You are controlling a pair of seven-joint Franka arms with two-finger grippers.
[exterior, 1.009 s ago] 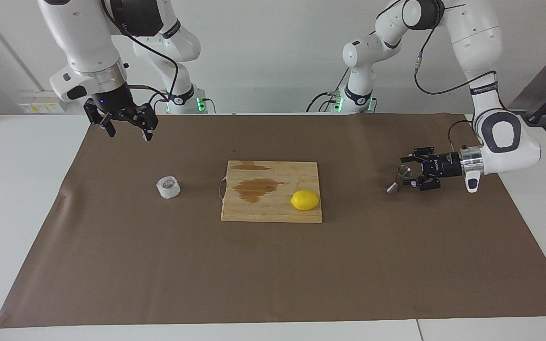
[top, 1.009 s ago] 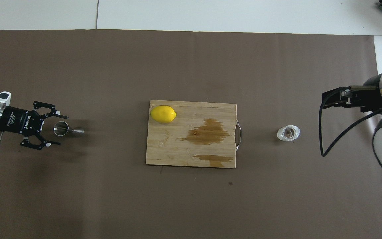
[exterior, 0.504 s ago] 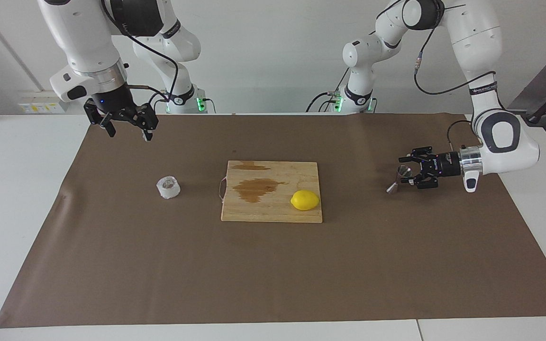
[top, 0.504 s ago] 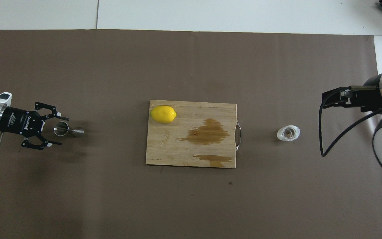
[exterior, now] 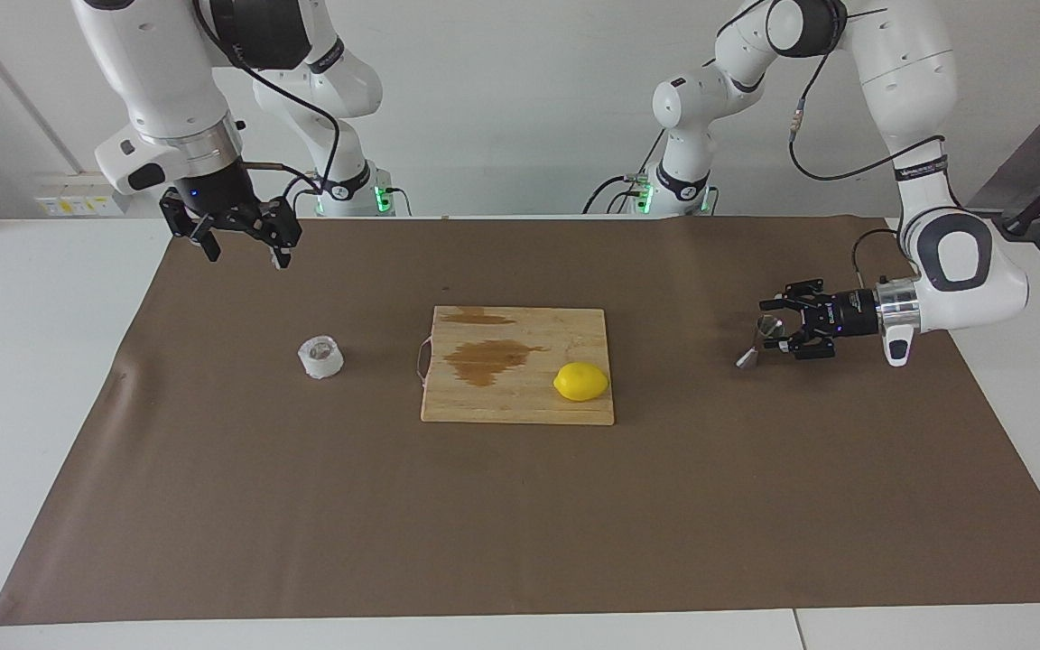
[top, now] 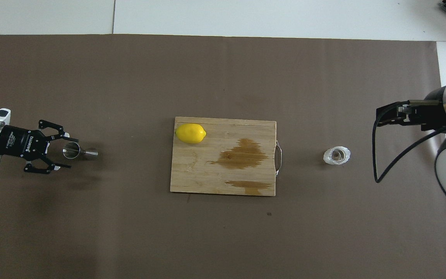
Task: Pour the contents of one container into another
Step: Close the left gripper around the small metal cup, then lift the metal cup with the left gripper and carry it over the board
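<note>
Steel caught the light where the jigger (exterior: pixel 759 338) stood at the left arm's end of the brown paper (top: pixel 223 232), the left gripper (exterior: pixel 779 335) level around its upper cone, jaws half-closed, not visibly gripping. The overhead view showed that gap. The frosted cup (exterior: pixel 320 356) waited untouched; above it the right gripper (exterior: pixel 240 236) hung wide open, apparently idle.

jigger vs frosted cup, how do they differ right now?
The jigger is shiny steel and hourglass-shaped; the cup is squat, translucent and whitish. The jigger stands between the left gripper's fingers; the cup stands alone, the right gripper raised, waiting. Both stand upright on the brown mat.
</note>
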